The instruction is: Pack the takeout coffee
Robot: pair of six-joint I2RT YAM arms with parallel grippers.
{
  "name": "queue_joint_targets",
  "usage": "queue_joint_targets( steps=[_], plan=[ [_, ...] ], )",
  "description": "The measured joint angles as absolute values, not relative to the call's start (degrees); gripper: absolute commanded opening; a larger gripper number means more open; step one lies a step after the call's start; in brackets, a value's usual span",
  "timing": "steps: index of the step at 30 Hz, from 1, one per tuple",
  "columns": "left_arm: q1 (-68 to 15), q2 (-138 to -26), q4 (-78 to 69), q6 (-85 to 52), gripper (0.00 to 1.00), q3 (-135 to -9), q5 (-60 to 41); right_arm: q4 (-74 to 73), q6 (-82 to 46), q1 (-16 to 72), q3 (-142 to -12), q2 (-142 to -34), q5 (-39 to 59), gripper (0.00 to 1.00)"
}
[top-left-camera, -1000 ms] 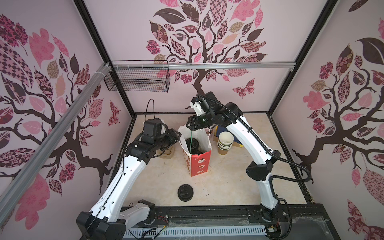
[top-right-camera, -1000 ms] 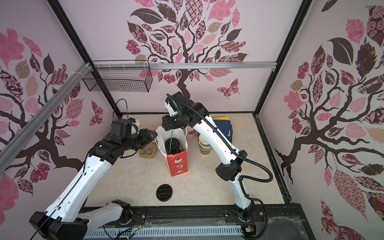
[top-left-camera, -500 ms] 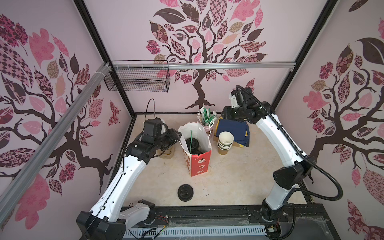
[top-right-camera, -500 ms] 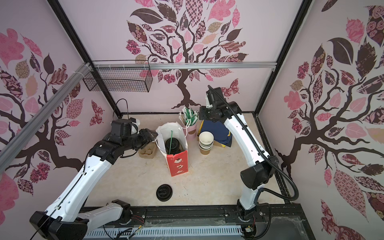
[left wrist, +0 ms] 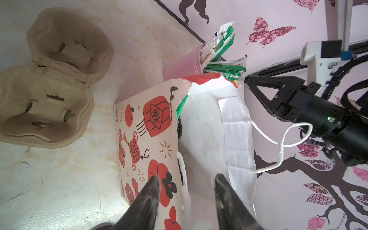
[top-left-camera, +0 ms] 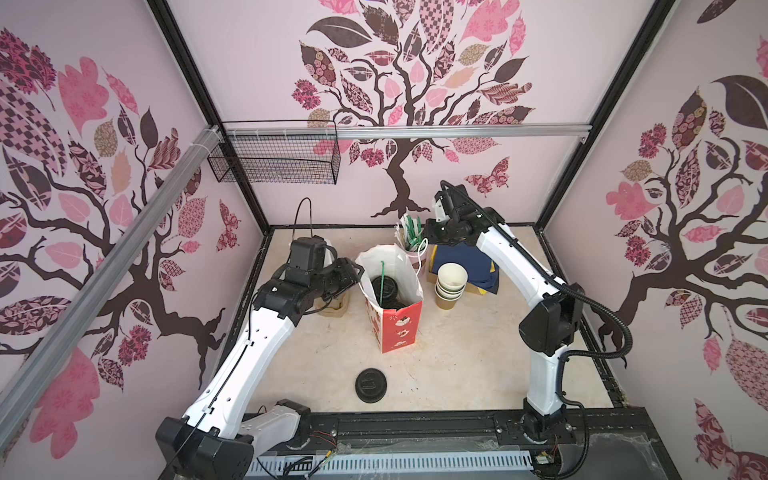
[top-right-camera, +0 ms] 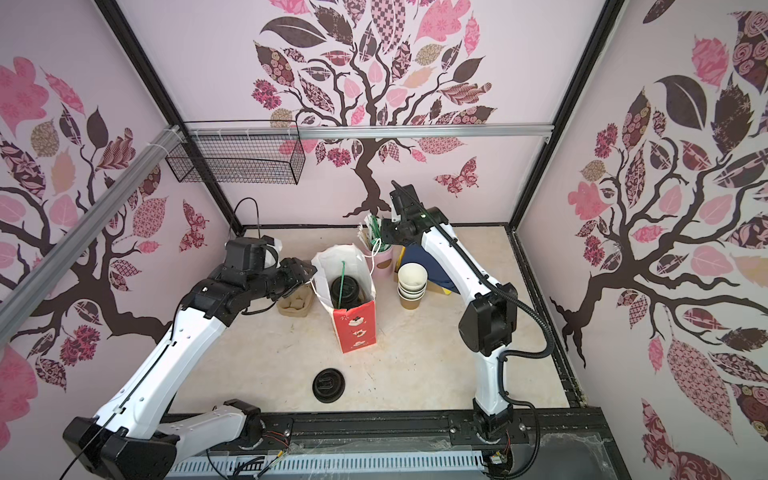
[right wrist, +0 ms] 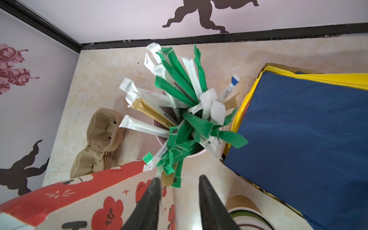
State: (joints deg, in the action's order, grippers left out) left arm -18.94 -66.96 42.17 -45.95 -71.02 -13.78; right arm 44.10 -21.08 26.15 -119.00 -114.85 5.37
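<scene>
We see the beige marbled tabletop (top-left-camera: 457, 365) under both arms. On it the tall red-and-white printed paper bag (top-left-camera: 395, 328) stands open, right at the left gripper (left wrist: 187, 179). That gripper's two dark fingers sit a moderate way apart, astride the bag's near rim, one over the printed outside and one over the white lining. We cannot tell whether either touches the paper.

The right gripper (right wrist: 179, 178) hangs past the bag's far side, its fingers moderately apart and clamping nothing. Just beside it, away from the bag, lies a stack of navy-blue paper napkins (top-left-camera: 465, 262) on yellow ones.

A beige moulded-pulp cup carrier (left wrist: 49, 79) lies flat on the table beside the left gripper, outside the bag. A stack of brown paper cups, white inside (top-left-camera: 451, 276), stands near the right gripper, on the robot's side of it.

The right gripper's tips are close over a pink plastic cup (top-right-camera: 382, 262) stuffed with green- and white-wrapped sticks.

The takeout coffee (top-left-camera: 384, 286) sits deep in the bag, ahead of and below the left gripper. Only round black plastic sip lids show, and we cannot count them surely.

A loose black plastic lid (top-left-camera: 371, 385) lies well apart from both grippers. A thin green stick (top-right-camera: 343, 278) rises from the bag.
</scene>
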Motion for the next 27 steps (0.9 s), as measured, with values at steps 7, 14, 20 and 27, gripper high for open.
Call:
queue_joint_targets(
  steps=[7, 14, 20, 27],
  plan=[
    [-18.9, -67.29, 42.17, -45.87, 0.48, -71.02, -13.78, 41.12, -25.74, 26.13, -119.42, -116.62, 4.6, 0.42],
    [-18.83, -67.29, 42.17, -45.84, 0.48, -71.02, -13.76, 40.27, -28.86, 26.13, -119.63, -118.72, 4.73, 0.29],
    [-18.76, -67.29, 42.17, -45.84, 0.48, -71.02, -13.76, 39.57, -30.37, 26.13, -119.85, -119.74, 4.73, 0.1],
    [-18.76, -67.29, 42.17, -45.82, 0.48, -71.02, -13.76, 39.55, -31.03, 26.13, -121.99, -119.83, 4.73, 0.0]
  ],
)
